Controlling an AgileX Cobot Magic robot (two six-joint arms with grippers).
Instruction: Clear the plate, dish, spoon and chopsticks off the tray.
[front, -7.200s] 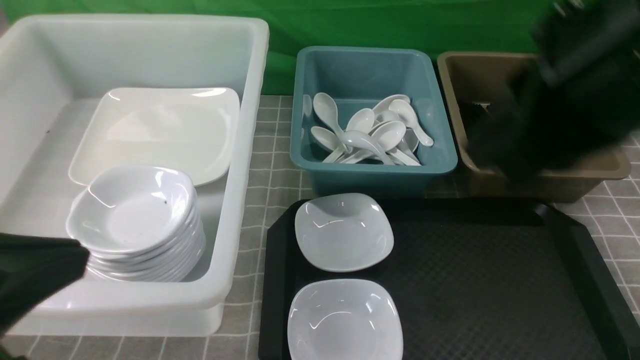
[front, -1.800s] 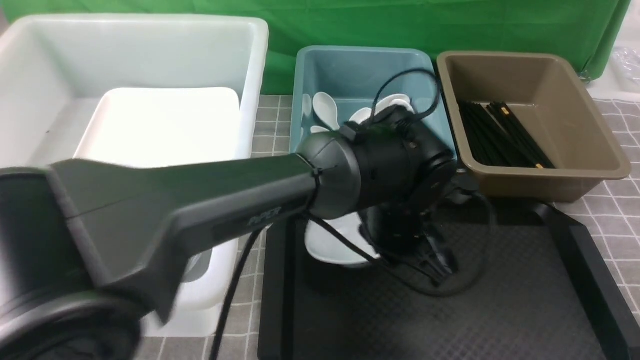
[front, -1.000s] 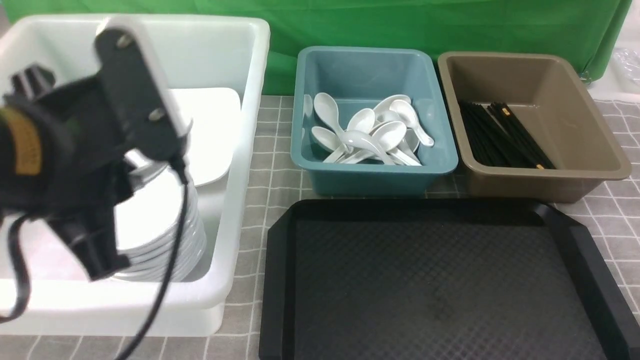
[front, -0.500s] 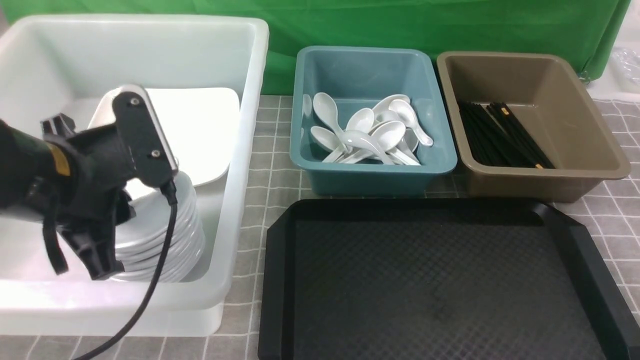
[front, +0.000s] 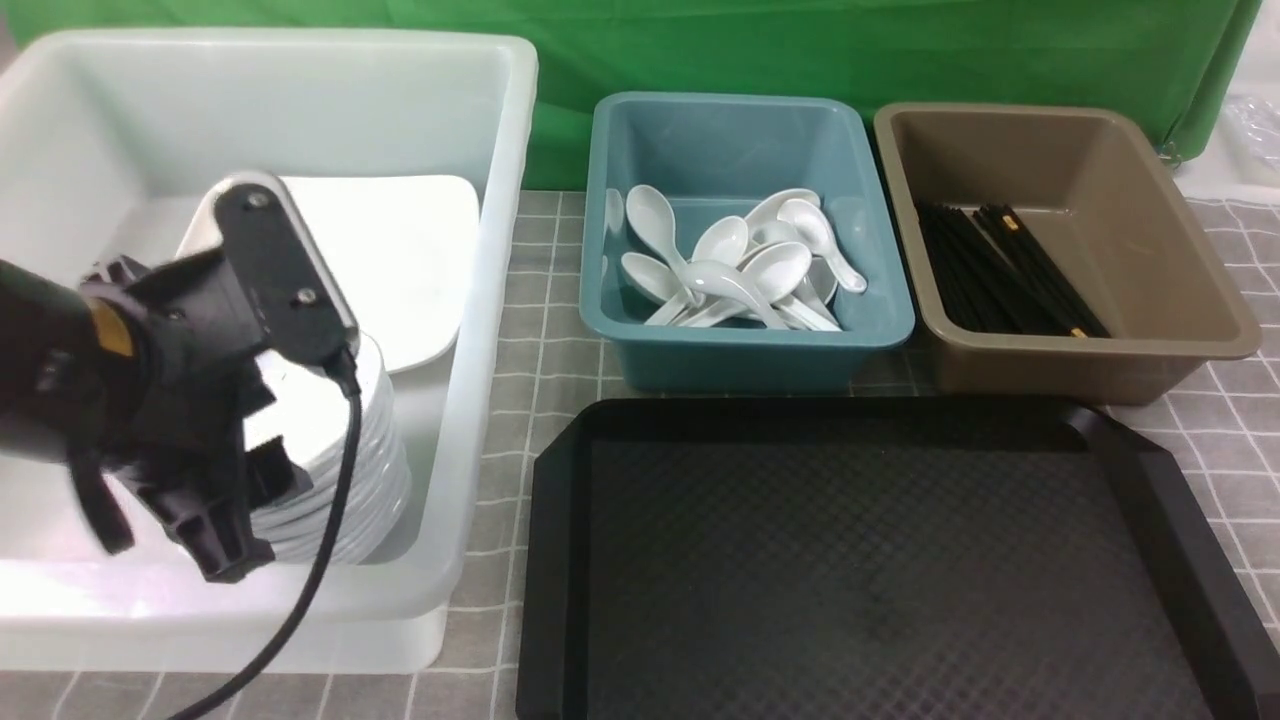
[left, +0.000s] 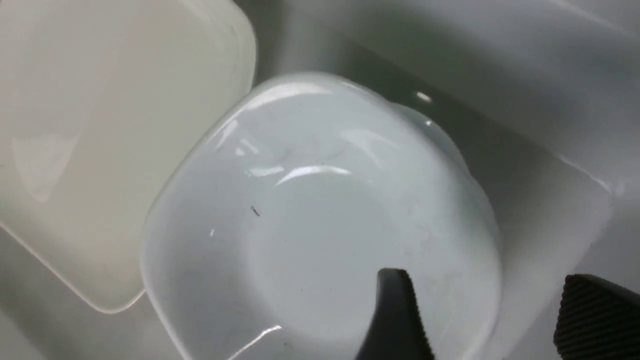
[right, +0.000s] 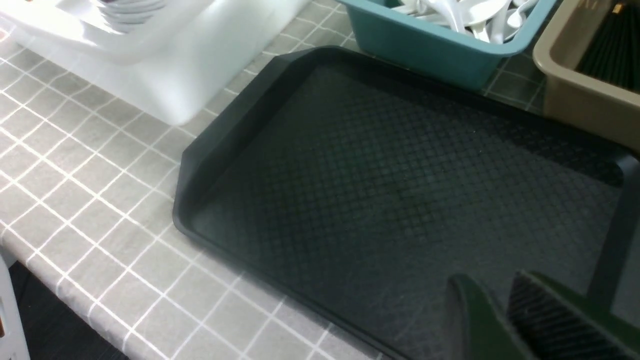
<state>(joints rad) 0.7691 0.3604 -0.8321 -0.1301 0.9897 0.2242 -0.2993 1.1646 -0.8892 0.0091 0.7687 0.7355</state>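
The black tray (front: 860, 580) lies bare at the front, also seen in the right wrist view (right: 380, 190). The plate (front: 420, 260) rests in the white bin (front: 490, 300), with a stack of dishes (front: 360, 470) in front of it. My left arm (front: 150, 360) hangs over that stack. My left gripper (left: 487, 300) is open, its fingers either side of the top dish's (left: 320, 215) rim without touching it. White spoons (front: 740, 270) fill the teal bin. Black chopsticks (front: 990, 270) lie in the brown bin. My right gripper (right: 492, 282) hovers over the tray, narrowly open and holding nothing.
The teal bin (front: 750, 350) and brown bin (front: 1100, 360) stand side by side just behind the tray. A grey checked cloth (front: 530, 340) covers the table. A cable hangs from my left wrist down over the white bin's front wall.
My left gripper has come down over the dish stack in the white bin and its jaws have spread apart, letting go of the top dish. The two white dishes are gone from the tray.
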